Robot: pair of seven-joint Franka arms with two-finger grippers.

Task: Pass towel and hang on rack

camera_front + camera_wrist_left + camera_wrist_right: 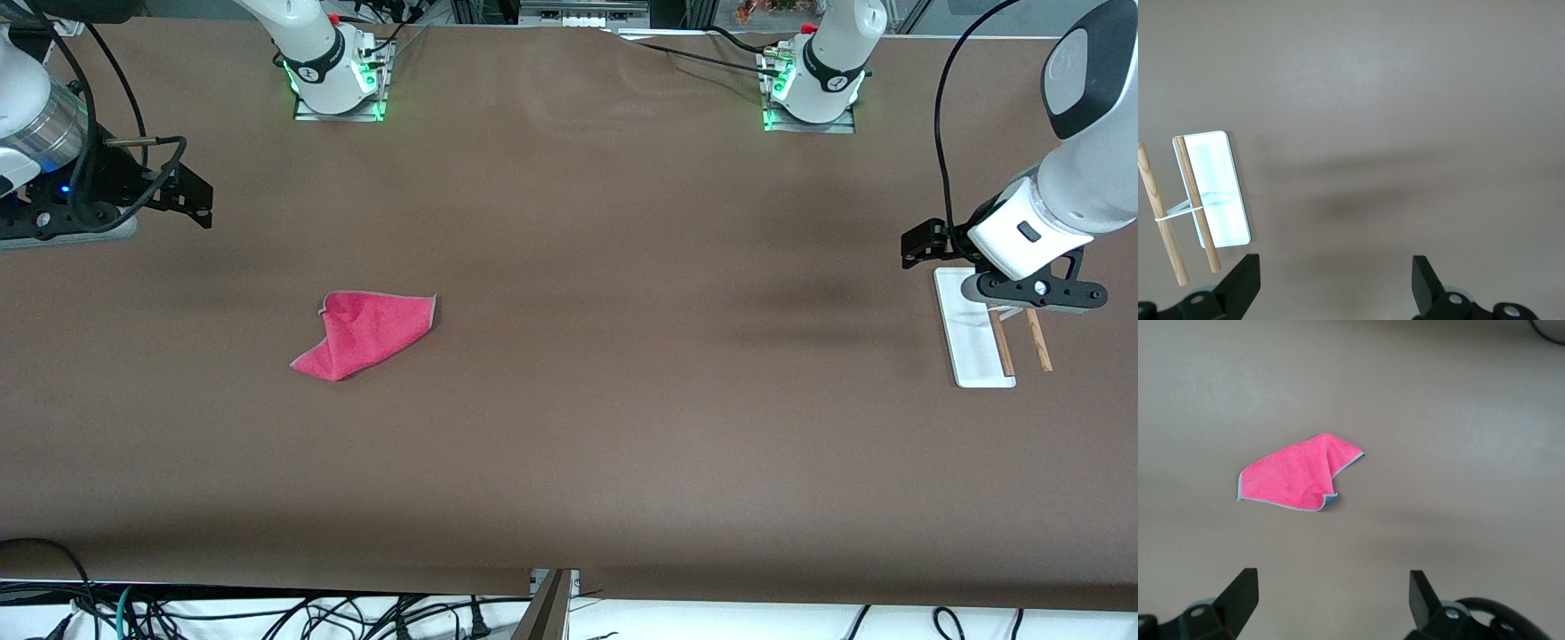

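The pink-red towel [364, 333] [1298, 477] lies crumpled on the brown table toward the right arm's end, one corner folded over. The rack [973, 342] [1215, 190] stands at the left arm's end: a white base with two brown rods [1197, 203] joined by a thin white crosspiece. My right gripper [191, 191] [1331, 597] hangs open and holds nothing, over the table short of the towel. My left gripper [920, 242] [1336, 280] hangs open and holds nothing, over the table just beside the rack's base.
Both arm bases [338, 84] [813, 93] are bolted along the table edge farthest from the front camera. Loose cables [267, 613] lie below the edge nearest that camera. A wide stretch of brown table top [667, 338] separates towel and rack.
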